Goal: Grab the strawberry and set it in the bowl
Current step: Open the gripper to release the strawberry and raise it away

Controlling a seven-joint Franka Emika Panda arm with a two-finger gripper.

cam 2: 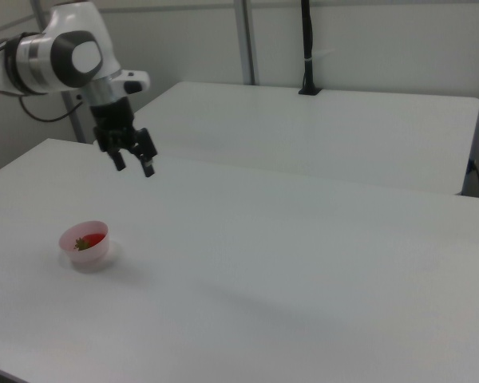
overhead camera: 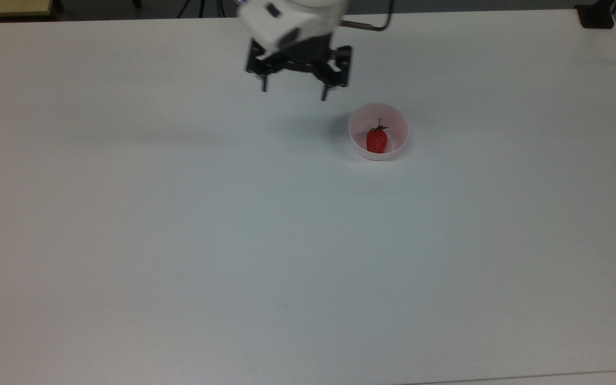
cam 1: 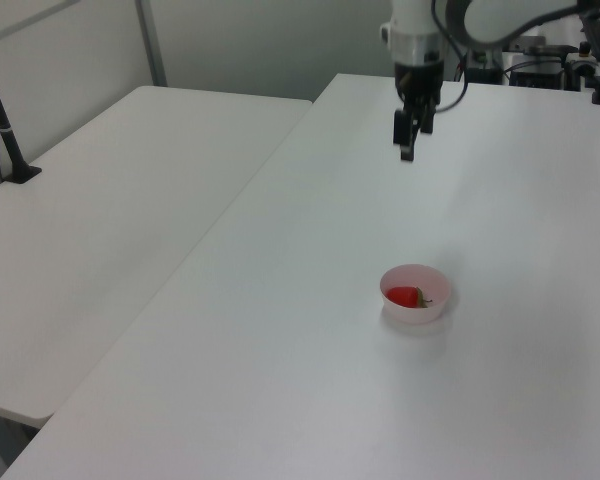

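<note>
The red strawberry [overhead camera: 376, 141] [cam 1: 405, 296] [cam 2: 86, 241] lies inside the pale pink bowl [overhead camera: 393, 115] [cam 1: 432, 275] [cam 2: 78, 253], its green cap and stem toward the top view's upper edge. My gripper [overhead camera: 293, 93] [cam 1: 408, 138] [cam 2: 134, 164] hangs open and empty above the white table, well away from the bowl, to the top view's upper left of it. Its two dark fingers [overhead camera: 324, 94] point down and stand wide apart.
The white table [overhead camera: 233, 240] carries nothing but the bowl. A second white table [cam 1: 100, 230] [cam 2: 319, 136] stands alongside, with a black clamp post [cam 1: 2, 120] [cam 2: 307, 48] on it. A dark object [overhead camera: 597, 16] sits at the top view's upper right corner.
</note>
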